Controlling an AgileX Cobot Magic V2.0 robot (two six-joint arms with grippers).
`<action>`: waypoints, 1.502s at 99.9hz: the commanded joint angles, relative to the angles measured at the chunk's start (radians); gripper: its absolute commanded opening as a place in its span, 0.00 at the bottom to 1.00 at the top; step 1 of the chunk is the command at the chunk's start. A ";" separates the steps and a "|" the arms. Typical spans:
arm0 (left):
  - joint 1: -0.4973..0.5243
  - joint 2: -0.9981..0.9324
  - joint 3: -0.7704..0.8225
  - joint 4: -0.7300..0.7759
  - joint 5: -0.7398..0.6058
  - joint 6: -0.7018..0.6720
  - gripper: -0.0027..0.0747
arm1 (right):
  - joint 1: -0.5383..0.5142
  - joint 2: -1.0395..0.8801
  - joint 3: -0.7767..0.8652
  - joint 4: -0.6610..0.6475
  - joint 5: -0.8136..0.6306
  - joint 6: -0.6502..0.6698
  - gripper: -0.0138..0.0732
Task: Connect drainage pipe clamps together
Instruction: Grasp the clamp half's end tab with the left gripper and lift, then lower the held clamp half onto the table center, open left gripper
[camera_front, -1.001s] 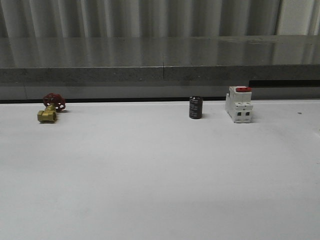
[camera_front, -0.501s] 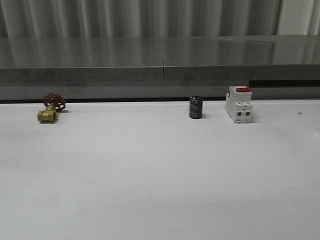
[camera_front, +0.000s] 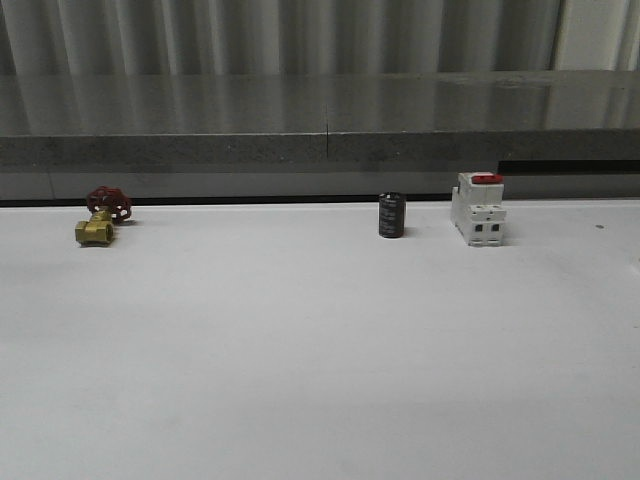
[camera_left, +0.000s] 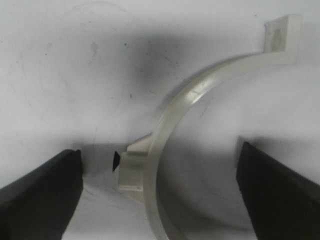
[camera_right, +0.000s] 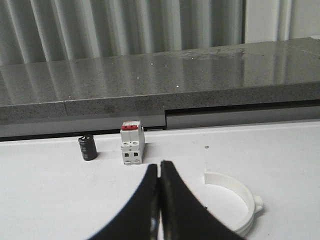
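Ahead, the white table (camera_front: 320, 350) runs to a grey stone ledge (camera_front: 320, 120) under ribbed wall panels (camera_front: 280, 35). My left gripper (camera_left: 160, 170) is spread wide around one white clamp half (camera_left: 200, 100) lying flat. My right gripper (camera_right: 159, 172) is pressed closed, empty, beside the other clamp half (camera_right: 235, 197).

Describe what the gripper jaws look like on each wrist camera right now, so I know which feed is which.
On the left wrist feed, the left gripper shows two dark, matte black jaws with blunt, wedge-shaped ends entering from the lower corners. On the right wrist feed, the right gripper has glossier black jaws that curve and taper to narrow tips. No cables, labels or markings are visible on either.
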 joint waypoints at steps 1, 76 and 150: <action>0.003 -0.052 -0.028 -0.015 0.003 0.003 0.68 | -0.005 -0.019 -0.018 -0.004 -0.086 -0.003 0.08; -0.075 -0.237 -0.028 -0.135 0.131 -0.123 0.11 | -0.005 -0.019 -0.018 -0.004 -0.086 -0.003 0.08; -0.712 -0.218 -0.055 0.063 -0.025 -0.707 0.12 | -0.005 -0.019 -0.018 -0.004 -0.086 -0.003 0.08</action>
